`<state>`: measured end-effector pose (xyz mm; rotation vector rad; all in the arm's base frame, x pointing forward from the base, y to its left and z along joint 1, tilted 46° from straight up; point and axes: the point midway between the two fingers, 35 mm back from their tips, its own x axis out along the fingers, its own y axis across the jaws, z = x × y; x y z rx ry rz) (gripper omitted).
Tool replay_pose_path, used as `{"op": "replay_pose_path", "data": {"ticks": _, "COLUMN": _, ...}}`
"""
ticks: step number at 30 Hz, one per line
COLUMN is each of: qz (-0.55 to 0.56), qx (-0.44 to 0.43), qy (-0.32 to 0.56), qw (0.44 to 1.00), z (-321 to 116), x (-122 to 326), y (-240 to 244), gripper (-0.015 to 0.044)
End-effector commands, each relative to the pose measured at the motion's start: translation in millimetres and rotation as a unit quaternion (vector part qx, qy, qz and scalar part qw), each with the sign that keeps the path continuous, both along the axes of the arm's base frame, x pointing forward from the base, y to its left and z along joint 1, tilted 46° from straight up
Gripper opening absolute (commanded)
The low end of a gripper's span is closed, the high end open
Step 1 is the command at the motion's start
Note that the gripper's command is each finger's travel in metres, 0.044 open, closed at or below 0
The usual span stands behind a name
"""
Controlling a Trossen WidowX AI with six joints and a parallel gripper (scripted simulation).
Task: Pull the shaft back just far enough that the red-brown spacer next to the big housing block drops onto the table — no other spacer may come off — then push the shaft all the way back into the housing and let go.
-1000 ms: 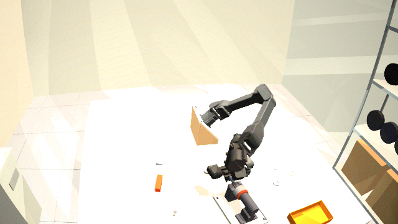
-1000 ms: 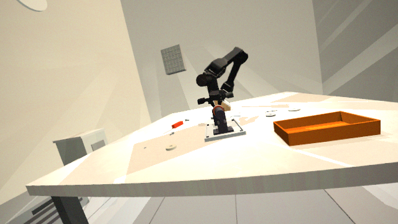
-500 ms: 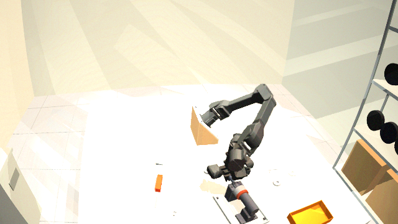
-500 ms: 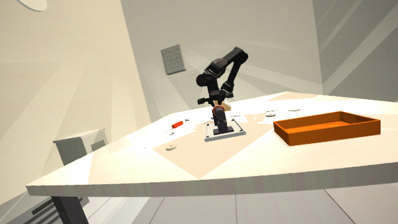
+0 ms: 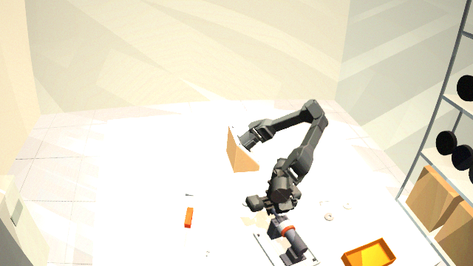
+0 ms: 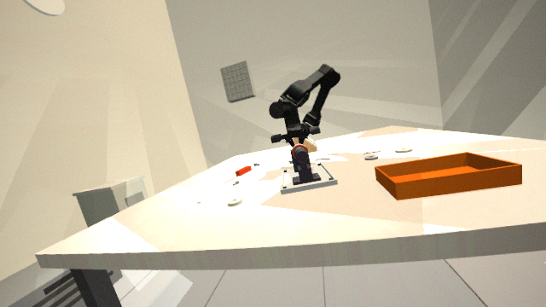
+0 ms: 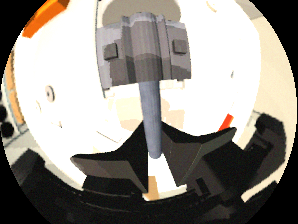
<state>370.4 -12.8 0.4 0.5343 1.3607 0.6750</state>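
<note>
The blue-grey shaft runs from the smaller grey support block back between my fingers. My gripper is shut on the shaft near its free end. The red-brown spacer is a ring on the shaft line, against the dark cylindrical housing. A pale spacer sits between it and the support block. Both spacers are hidden in the wrist view. The fixture stands on a light base plate. The shaft's inner end is hidden.
An orange tray is on the table right of the fixture. Loose pale rings lie on that side, and another ring lies front left. A red-orange block lies left. A tan wedge stands behind.
</note>
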Motion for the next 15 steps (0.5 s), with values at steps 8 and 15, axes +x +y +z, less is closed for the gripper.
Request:
{"op": "replay_pose_path", "data": {"ticks": 8, "qz": 0.002, "qx": -0.002, "qy": 0.001, "qw": 1.0, "z": -0.5, "x": -3.0, "y": -0.1, "gripper": 0.0}}
{"op": "replay_pose_path", "data": {"ticks": 15, "qz": 0.002, "qx": -0.002, "qy": 0.001, "qw": 1.0, "z": -0.7, "x": -3.7, "y": -0.2, "gripper": 0.0}}
